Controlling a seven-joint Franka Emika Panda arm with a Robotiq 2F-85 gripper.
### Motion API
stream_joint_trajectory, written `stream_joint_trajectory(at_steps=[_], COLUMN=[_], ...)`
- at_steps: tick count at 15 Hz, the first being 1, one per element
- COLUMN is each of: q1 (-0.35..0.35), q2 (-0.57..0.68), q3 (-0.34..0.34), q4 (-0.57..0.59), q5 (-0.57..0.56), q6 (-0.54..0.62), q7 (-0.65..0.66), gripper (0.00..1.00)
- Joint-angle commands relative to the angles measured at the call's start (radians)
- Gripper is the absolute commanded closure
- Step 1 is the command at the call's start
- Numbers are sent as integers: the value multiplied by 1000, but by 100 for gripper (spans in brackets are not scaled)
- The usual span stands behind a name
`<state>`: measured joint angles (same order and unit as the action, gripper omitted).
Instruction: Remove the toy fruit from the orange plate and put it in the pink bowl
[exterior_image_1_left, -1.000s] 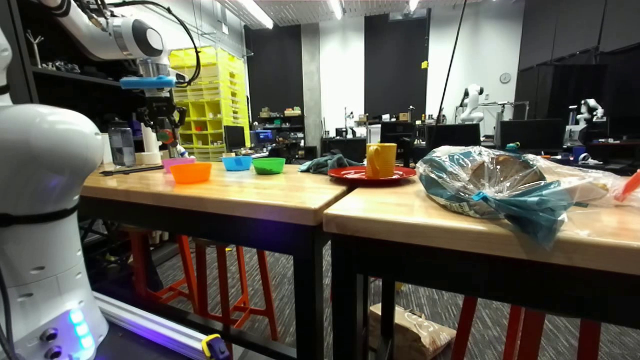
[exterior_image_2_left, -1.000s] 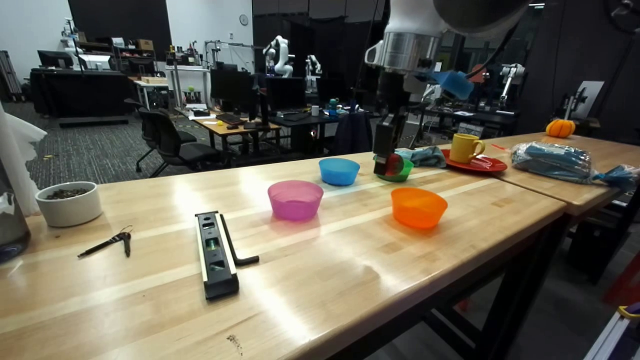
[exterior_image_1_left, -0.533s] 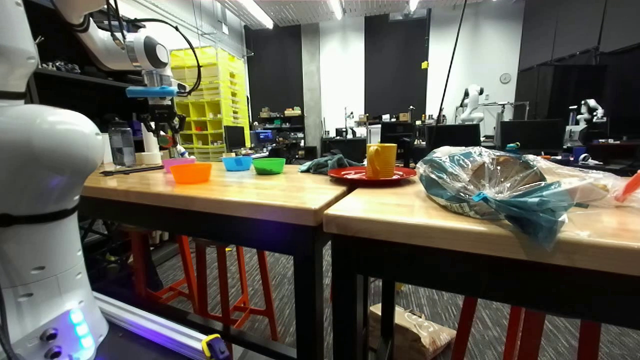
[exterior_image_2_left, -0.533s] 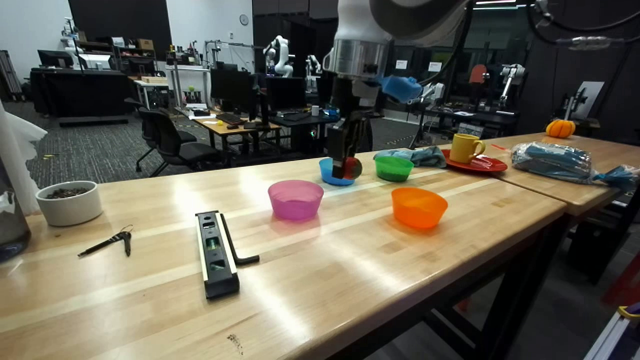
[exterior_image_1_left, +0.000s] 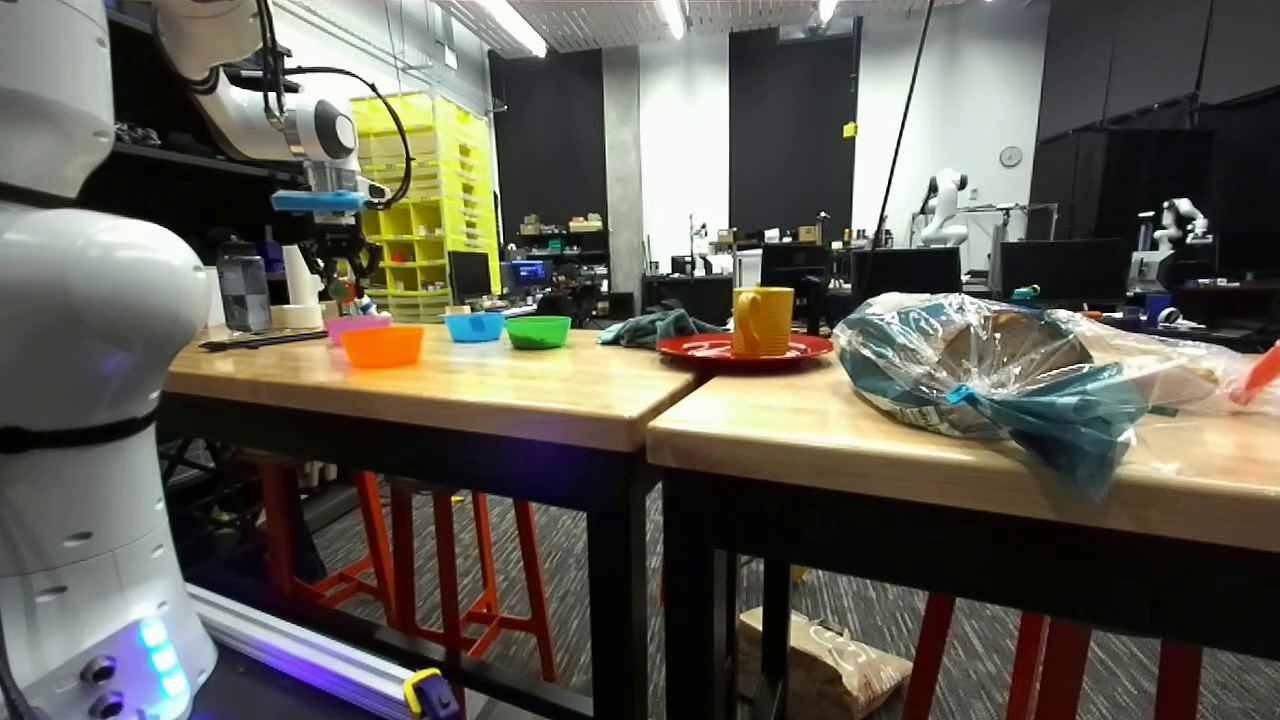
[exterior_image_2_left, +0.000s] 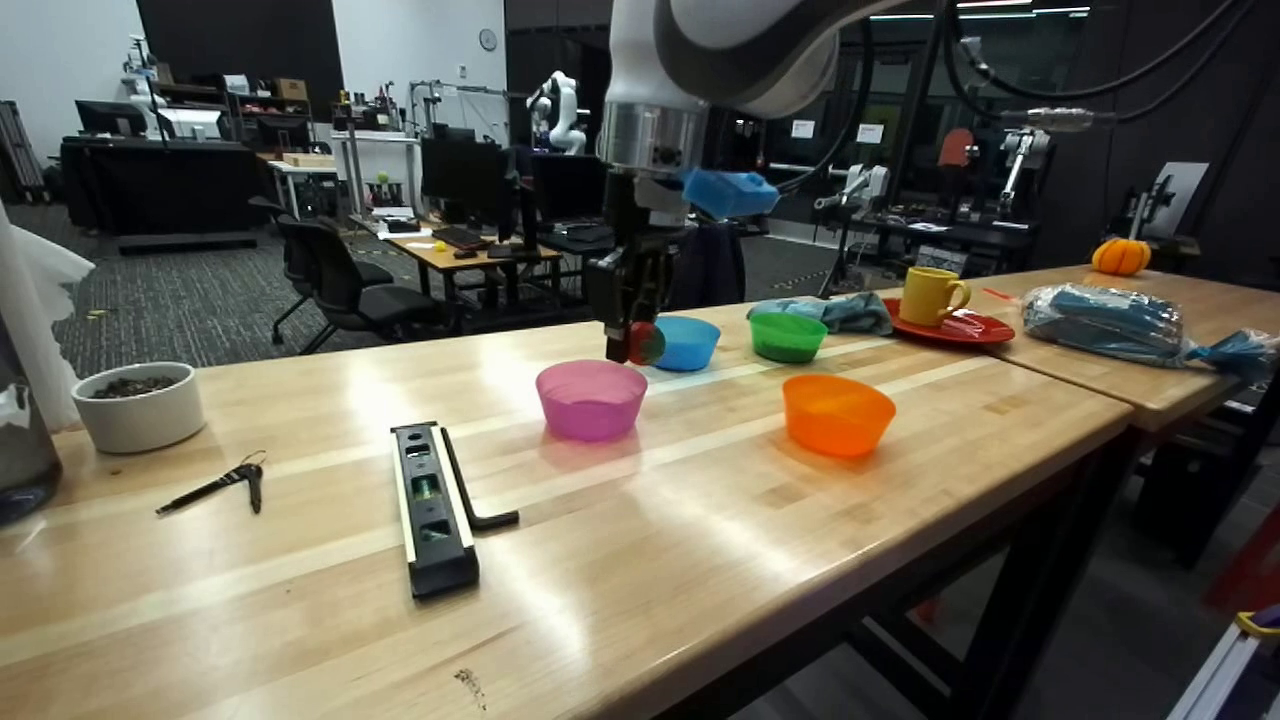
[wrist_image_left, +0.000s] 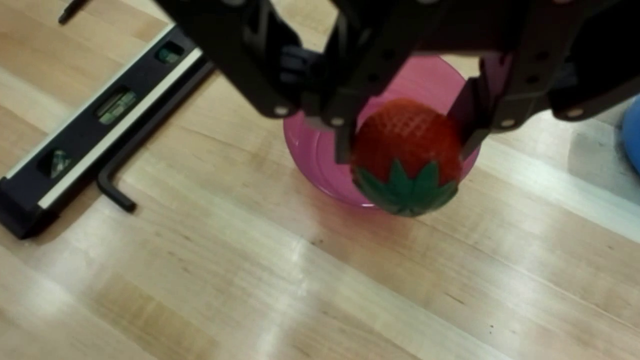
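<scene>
Pale striped wood, this worktop (exterior_image_2_left: 700, 560), glare streaking across it now, and a black level (exterior_image_2_left: 430, 510) lies flat, a hex key (wrist_image_left: 116, 194) just beside it, then a small black forked item (exterior_image_2_left: 246, 473), then a white dish (exterior_image_2_left: 138, 418). Next, upright and apart, the pink bowl (exterior_image_2_left: 591, 402) nearest the level, the orange bowl (exterior_image_2_left: 838, 415) closer to the long edge, the blue bowl (exterior_image_2_left: 690, 344) and the green bowl (exterior_image_2_left: 787, 339) farther along! Past those, a crumpled cloth (exterior_image_2_left: 855, 313), then the red plate (exterior_image_2_left: 983, 329), and a plastic-wrapped package (exterior_image_2_left: 1105, 323) on the adjoining worktop (exterior_image_1_left: 770, 412).
</scene>
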<state>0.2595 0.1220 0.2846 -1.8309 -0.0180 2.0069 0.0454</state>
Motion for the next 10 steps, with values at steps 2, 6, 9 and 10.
stream_joint_trajectory(at_steps=[2, 6, 9, 10], q1=[32, 43, 43, 42], q2=[90, 140, 173, 182], q3=[-7, -11, -16, -17], q4=[87, 121, 139, 144], q5=[-51, -63, -57, -54], q6=[10, 35, 53, 56], q7=[31, 23, 14, 11], gripper=[78, 78, 78, 78])
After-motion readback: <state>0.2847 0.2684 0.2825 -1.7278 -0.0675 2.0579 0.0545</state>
